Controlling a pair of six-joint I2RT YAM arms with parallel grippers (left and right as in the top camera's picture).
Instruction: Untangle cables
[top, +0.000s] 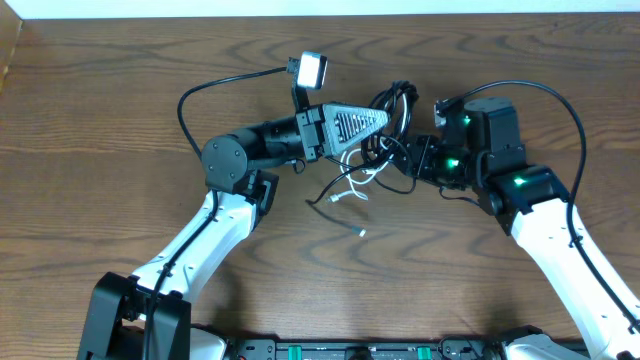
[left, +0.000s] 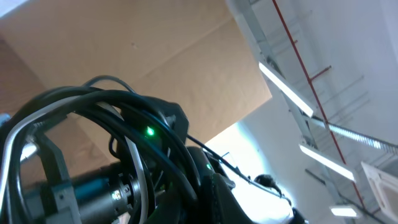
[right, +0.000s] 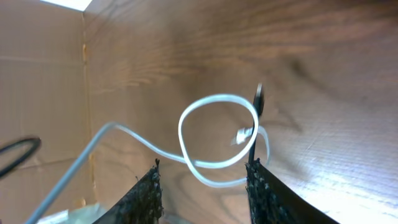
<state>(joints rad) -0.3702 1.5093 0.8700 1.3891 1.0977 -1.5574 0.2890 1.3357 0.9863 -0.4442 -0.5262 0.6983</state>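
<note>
Overhead, the cables (top: 372, 152) are seen bunched in the air at the left gripper, untangling judged barely begun. The left end effector (top: 385, 118) is shut; the right end effector (right: 204, 169) is held apart at the white loop (right: 221, 96).

Blurred up close in the left wrist view: black cables (left: 93, 96) across the lens. Cut off by the bottom edge: finger bases of the right gripper (right: 202, 186). Smeared beyond telling: plug end (right: 245, 133) of the white cable (right: 181, 134). Hidden overhead under the left gripper (top: 388, 120): cable crossings.
</note>
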